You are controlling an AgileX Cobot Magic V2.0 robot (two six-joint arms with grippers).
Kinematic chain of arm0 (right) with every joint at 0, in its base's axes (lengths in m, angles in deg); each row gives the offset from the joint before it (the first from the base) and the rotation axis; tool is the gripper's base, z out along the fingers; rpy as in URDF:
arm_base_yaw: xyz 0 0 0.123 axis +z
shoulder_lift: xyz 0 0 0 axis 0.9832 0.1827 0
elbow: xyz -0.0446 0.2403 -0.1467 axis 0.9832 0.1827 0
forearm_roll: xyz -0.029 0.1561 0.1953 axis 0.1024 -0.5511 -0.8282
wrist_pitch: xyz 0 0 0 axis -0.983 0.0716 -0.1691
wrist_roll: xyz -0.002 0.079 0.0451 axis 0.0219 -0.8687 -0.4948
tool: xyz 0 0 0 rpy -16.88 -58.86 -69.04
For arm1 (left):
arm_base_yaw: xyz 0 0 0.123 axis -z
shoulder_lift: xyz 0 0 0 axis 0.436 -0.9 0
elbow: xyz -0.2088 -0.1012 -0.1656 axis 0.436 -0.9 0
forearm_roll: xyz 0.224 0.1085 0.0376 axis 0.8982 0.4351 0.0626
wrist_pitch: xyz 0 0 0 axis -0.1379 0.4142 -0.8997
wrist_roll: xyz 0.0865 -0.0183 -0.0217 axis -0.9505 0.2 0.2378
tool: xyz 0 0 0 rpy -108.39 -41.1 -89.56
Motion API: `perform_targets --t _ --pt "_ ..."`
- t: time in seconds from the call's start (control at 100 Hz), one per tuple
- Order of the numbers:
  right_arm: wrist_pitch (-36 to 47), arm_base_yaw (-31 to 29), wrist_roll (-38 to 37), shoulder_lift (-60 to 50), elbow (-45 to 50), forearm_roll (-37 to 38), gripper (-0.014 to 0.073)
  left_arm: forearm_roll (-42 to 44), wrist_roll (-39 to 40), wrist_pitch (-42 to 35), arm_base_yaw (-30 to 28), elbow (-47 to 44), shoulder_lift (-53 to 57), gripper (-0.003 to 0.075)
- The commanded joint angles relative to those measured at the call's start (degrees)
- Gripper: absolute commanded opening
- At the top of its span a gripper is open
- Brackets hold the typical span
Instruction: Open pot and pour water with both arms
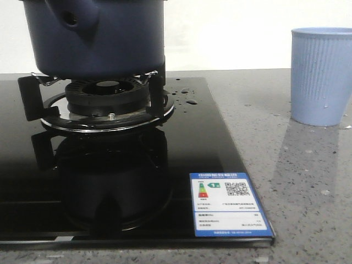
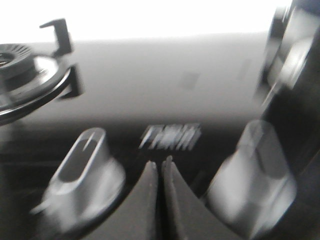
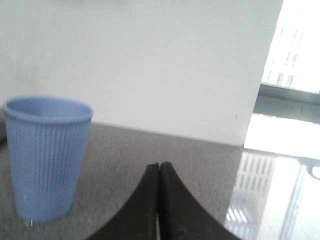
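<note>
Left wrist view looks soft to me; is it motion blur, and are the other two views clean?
Left wrist view: smeared throughout, knobs and burner streaked. Front view: sharp, pot mirrored in the glossy stove top. Right wrist view: cup slightly soft, window blown out, glare on the counter.

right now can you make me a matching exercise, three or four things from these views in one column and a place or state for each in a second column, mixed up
Things:
1. dark navy-blue round pot
2. light blue ribbed cup
3. white and blue energy label sticker
4. clear water droplets

Places:
A. on the grey speckled counter, right of the hob
B. stuck on the black glass hob's near right corner
C. on the burner's metal supports
D. scattered on the glass right of the burner

Pairs: 1-C, 2-A, 3-B, 4-D
</note>
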Motion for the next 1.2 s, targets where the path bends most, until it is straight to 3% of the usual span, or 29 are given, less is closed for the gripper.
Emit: perform_targets --t 0.0,0.15,0.23,0.4,0.62,0.83,0.99,1.08,1.19 --pt "9.9 -0.3 -1.0 -1.2 0.3 -4.1 -0.0067 -17.7 0.3 -11.0 -0.2 -2.3 1.6 -0.0020" --pt "7.4 -0.3 -4.7 -1.2 0.3 -16.9 -0.0067 -44.3 0.3 -18.2 -0.2 -2.2 1.6 -0.0020" --pt "6.2 -0.3 -4.8 -1.2 0.1 -22.2 -0.0067 -52.7 0.3 -18.3 -0.2 -2.2 1.6 -0.0020" --pt "1.4 -0.2 -6.7 -1.0 -4.3 -22.6 -0.0066 -51.1 0.1 -9.9 -0.2 0.7 1.6 -0.0020" --pt "-22.3 -0.1 -5.3 8.0 -16.2 -21.7 -0.0067 -41.0 -7.8 6.0 -0.2 12.9 -4.4 -0.0019" --pt "-42.0 3.0 -4.8 21.7 -28.1 -24.6 -0.0067 -42.5 -24.8 20.9 0.5 26.1 -20.9 -0.0018" --pt "-53.9 6.3 -3.9 29.4 -34.8 -31.8 -0.0069 -53.9 -39.3 27.5 5.4 32.6 -29.9 -0.0018" --pt "-54.6 7.9 4.3 30.6 -37.6 -38.2 -0.0074 -62.9 -49.8 31.7 7.3 35.2 -33.6 -0.0018" --pt "-53.3 8.6 21.1 30.6 -40.9 -46.8 -0.0074 -72.0 -63.2 38.6 8.1 38.2 -37.2 -0.0018"
